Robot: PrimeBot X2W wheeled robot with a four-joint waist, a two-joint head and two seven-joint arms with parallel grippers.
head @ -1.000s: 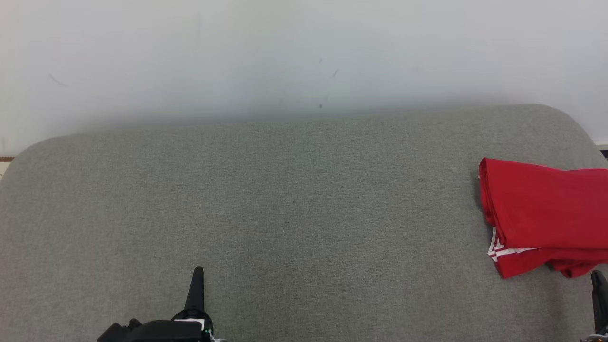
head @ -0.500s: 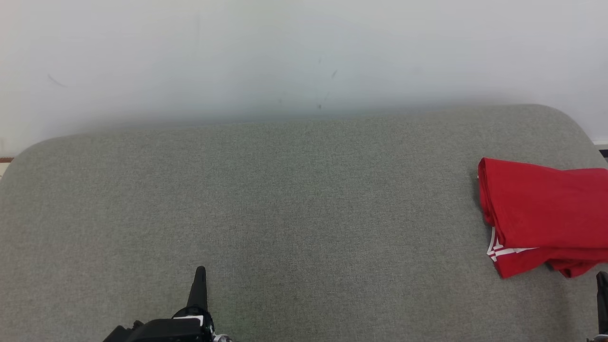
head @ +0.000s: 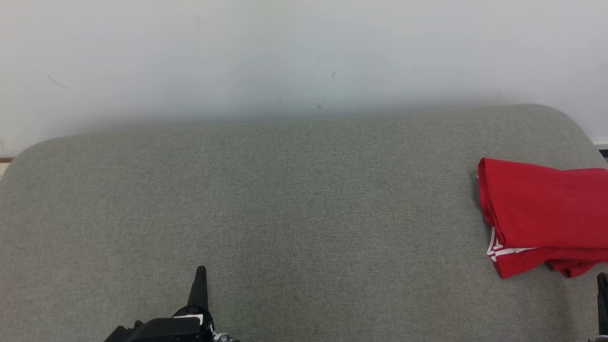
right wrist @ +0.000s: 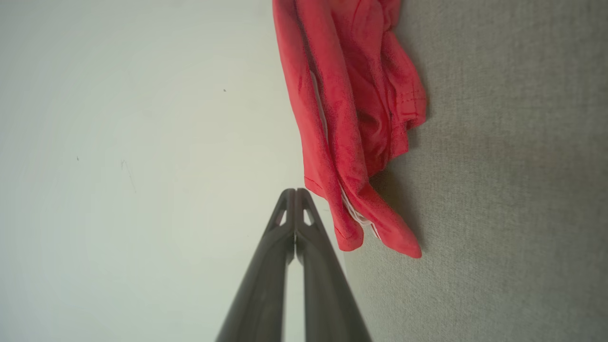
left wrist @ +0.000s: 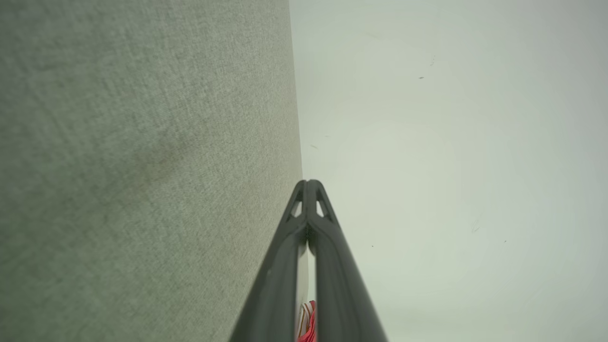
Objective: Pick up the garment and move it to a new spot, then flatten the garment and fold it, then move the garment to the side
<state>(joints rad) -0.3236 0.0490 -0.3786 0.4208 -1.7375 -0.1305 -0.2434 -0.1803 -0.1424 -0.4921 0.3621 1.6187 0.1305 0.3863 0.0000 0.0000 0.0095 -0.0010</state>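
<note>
Head view: the folded red garment (head: 541,218) with white stripes lies at 3 o'clock on the grey upholstered surface (head: 285,204), cut by the picture's edge; the left gripper (head: 200,275) at 7 o'clock and the right gripper (head: 602,285) at 4 o'clock, just beside the garment's loose near corner, each have their 2 fingers pressed together on nothing. The garment looks already set aside, so the step is best finished by steering the right fingers clear of that corner, lest they snag it and spoil the fold.
</note>
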